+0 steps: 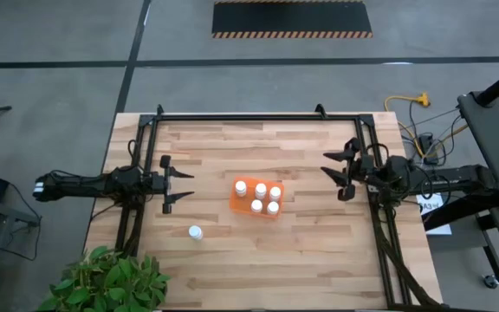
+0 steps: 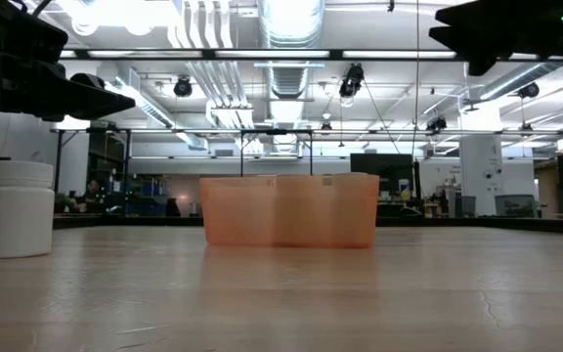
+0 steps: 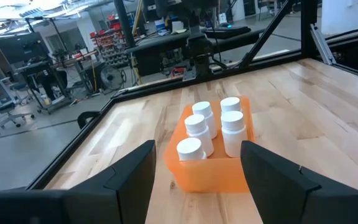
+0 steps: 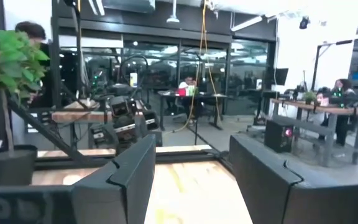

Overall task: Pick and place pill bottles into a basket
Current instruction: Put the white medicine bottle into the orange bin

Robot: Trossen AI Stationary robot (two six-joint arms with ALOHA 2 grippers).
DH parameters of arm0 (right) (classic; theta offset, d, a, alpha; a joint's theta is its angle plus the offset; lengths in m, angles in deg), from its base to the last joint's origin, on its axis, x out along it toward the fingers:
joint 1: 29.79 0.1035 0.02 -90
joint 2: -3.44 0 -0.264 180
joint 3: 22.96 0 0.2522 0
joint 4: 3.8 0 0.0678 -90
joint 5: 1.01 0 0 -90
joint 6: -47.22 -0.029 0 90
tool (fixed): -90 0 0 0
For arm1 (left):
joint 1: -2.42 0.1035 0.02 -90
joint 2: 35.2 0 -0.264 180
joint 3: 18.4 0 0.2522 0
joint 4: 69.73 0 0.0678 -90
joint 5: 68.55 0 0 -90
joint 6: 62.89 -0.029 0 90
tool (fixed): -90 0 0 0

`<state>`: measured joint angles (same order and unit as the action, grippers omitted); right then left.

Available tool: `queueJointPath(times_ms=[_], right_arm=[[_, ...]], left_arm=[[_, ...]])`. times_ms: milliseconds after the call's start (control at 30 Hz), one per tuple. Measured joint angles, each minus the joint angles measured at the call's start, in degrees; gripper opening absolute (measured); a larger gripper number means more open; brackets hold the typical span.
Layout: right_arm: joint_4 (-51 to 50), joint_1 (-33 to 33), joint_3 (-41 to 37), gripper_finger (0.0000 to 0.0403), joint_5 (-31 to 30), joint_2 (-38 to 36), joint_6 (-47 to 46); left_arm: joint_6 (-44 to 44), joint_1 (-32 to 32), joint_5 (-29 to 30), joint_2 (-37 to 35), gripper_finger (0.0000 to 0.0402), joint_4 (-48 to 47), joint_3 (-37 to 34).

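Note:
The orange basket [image 1: 256, 200] stands upright on the middle of the wooden table, with several white pill bottles [image 1: 261, 190] standing in it. They also show in the left wrist view [image 3: 196, 126]. One more white bottle [image 1: 196, 232] stands alone on the table, nearer and to the left of the basket; in the low view [image 2: 18, 208] it is at the left, beside the basket [image 2: 289, 210]. My left gripper [image 1: 186, 185] is open and empty, left of the basket and pointing at it. My right gripper [image 1: 331, 172] is open and empty, right of the basket.
A black metal frame [image 1: 258, 117] runs around the table's far, left and right sides. A potted green plant [image 1: 102, 282] stands at the near left corner. Bare wood lies between each gripper and the basket.

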<state>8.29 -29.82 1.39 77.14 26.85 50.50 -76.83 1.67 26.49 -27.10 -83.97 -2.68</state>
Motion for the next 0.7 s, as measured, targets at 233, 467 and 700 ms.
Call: queueJointPath(times_ms=[233,467,700], right_arm=[[0.1,0.0,-4.7,0.0194,0.3,-5.8,-0.2],[2.7,0.0,-9.0,0.0194,7.7,-11.2,0.1],[-5.6,0.0,-9.6,0.0194,10.2,-13.7,-0.1]], left_arm=[[0.0,0.0,0.0,0.0,0.0218,0.0,0.0],[0.0,0.0,0.0,0.1,0.0218,0.0,0.0],[0.0,0.0,0.0,0.1,0.0218,0.0,0.0]])
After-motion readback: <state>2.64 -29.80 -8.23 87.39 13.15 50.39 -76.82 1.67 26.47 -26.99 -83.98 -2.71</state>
